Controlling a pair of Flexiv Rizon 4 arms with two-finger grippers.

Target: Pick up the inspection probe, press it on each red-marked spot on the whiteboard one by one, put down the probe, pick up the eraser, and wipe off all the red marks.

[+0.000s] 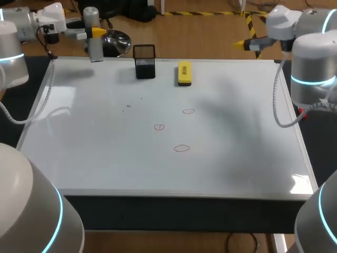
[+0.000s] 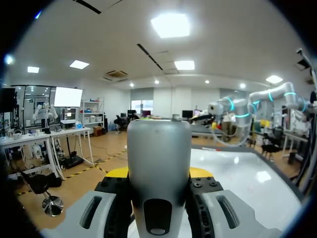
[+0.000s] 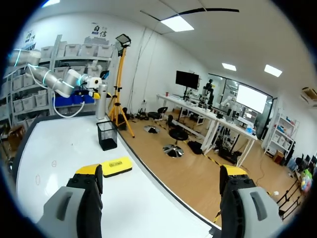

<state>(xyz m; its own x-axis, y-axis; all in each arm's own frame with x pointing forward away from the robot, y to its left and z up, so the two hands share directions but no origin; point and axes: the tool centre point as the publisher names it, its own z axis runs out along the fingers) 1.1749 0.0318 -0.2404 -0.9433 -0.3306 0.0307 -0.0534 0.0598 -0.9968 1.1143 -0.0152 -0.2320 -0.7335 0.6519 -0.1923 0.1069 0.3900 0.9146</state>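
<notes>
While the left tool [image 2: 158, 174] pinches the probe [image 2: 158, 148], the right tool [image 3: 161, 171] (spread) hangs off the whiteboard's [image 1: 105, 153] far corner.

Your left wrist view is blocked: the inspection probe [image 2: 158, 148] hides all but slivers of the left gripper's [image 2: 158, 174] yellow tips and much of the whiteboard [image 2: 242, 173]. From the right wrist, the red marks [image 3: 53, 163] are too small to read.
</notes>
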